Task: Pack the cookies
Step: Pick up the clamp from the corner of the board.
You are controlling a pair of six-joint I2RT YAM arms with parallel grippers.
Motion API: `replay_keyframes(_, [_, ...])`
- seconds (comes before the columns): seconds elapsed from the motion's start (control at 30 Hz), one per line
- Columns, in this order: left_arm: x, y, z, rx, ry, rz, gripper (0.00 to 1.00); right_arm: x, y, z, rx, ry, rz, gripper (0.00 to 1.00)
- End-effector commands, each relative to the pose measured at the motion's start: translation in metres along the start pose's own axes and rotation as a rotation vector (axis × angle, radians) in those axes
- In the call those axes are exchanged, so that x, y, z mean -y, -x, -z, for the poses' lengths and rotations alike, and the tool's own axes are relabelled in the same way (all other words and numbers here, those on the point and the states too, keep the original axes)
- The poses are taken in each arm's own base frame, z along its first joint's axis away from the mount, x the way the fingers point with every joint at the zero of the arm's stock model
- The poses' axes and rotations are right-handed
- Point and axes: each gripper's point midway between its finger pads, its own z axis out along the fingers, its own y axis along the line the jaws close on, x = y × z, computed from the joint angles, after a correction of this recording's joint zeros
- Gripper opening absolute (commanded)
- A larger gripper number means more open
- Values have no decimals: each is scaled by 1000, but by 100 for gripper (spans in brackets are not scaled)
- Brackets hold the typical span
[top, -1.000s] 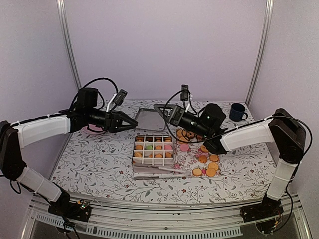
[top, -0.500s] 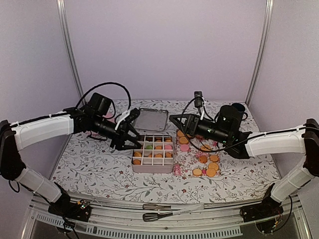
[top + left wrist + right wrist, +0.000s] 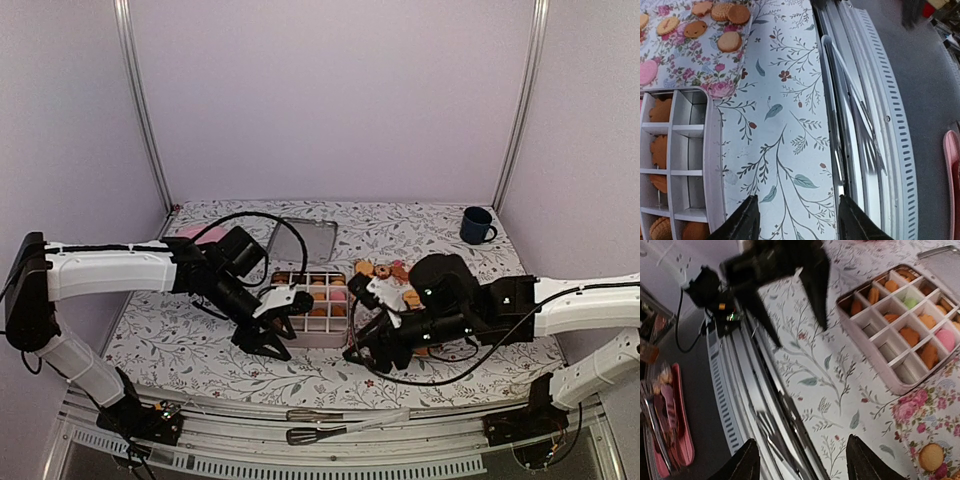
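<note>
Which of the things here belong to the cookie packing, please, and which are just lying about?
Job: cookies, divided box, rose plate under the loose cookies, probably the lid.
Lying about: mug, tongs.

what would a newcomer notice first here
The white divided box in the middle of the table, partly filled with cookies, stands out first. The left tool and right tool, both open and empty, hang low at its near side. More cookies lie loose on a rose-patterned mat to its right.
</note>
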Motion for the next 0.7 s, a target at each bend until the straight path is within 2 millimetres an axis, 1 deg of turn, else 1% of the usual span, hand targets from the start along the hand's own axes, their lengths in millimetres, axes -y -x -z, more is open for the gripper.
replay_keyframes(0.0, [-5, -15, 13, -5, 30, 38, 54, -27, -84, -13, -355, 13, 204, 61])
replay_keyframes(0.1, [-5, -24, 19, -6, 44, 59, 54, -51, -116, -19, -466, 109, 348, 57])
replay_keyframes(0.2, [-4, -29, 24, -6, 41, 79, 54, -58, -134, -21, -533, 180, 423, 56])
replay_keyframes(0.27, [-6, -29, 27, 4, 42, 88, 54, -57, -139, -24, -558, 198, 458, 56])
replay_keyframes(0.67, [-15, -35, 41, 34, 56, 136, 53, -41, -162, -54, -631, 194, 606, 44])
